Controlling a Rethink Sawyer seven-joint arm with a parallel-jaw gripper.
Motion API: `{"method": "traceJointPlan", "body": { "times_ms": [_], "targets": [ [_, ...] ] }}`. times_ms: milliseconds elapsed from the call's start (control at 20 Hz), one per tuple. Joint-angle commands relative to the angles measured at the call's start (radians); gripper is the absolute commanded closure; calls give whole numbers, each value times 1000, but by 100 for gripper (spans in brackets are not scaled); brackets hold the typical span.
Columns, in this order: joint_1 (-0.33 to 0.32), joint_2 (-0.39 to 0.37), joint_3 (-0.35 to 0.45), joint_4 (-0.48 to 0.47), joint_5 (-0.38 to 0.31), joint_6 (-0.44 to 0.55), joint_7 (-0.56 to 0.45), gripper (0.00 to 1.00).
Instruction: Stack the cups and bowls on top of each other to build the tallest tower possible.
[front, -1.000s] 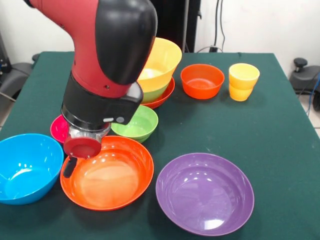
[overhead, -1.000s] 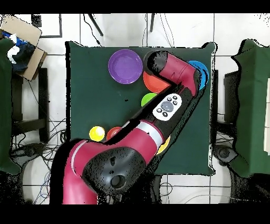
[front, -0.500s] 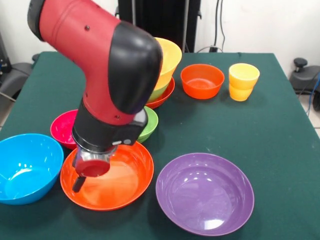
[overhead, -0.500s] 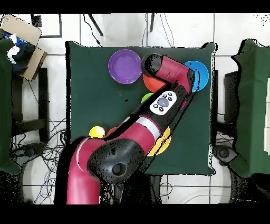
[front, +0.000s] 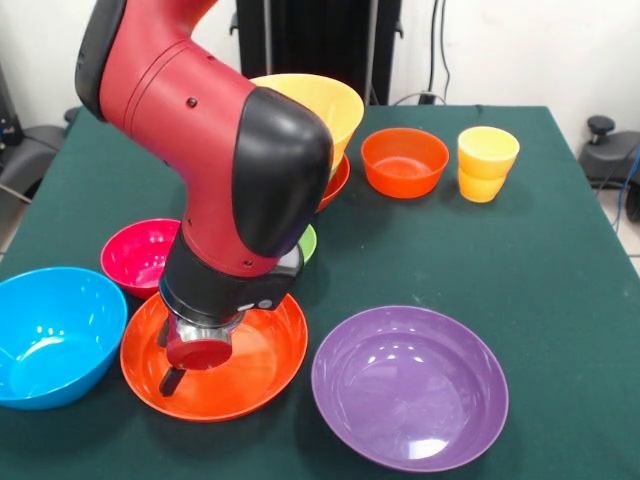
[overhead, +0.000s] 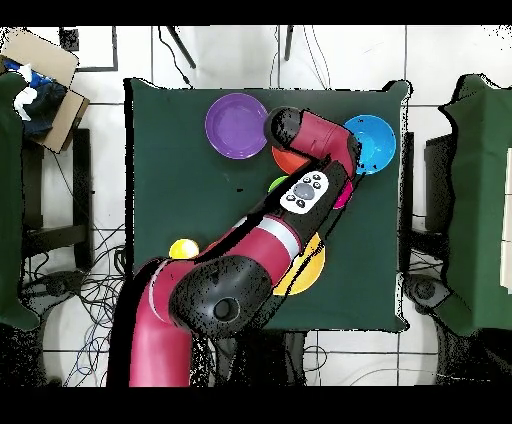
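My gripper hangs low inside the wide orange bowl, over its left part. The arm hides it in the overhead view. A blue bowl and a magenta bowl lie to the left, and a purple bowl to the right. Behind the arm only the edge of a lime green bowl shows. The tower stands at the back with a large yellow-orange bowl uppermost and a red-orange rim below. Two nested yellow cups stand beside a small red-orange bowl. The overhead view shows the purple bowl, blue bowl and cups.
The green table cloth is bare on the right side in the front view. Other green-covered tables stand on both sides of the table in the overhead view, and a cardboard box sits on the floor at the upper left.
The arm moved down and a little to the right in the front view. The gripper sank lower into the wide orange bowl. The magenta bowl is now uncovered, and the lime green bowl is mostly hidden.
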Motion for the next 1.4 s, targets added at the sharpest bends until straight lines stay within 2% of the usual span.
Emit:
{"method": "traceJointPlan", "body": {
  "times_ms": [50,400,700,800,1400],
  "targets": [
    [-14,-13,74,-36,15,19,196,0],
    [-13,-40,93,-8,7,21,169,0],
    [15,-196,158,139,-20,78,65,0],
    [15,-224,165,157,-25,98,51,0],
    [13,-200,167,127,-31,84,96,0]
  ]
}}
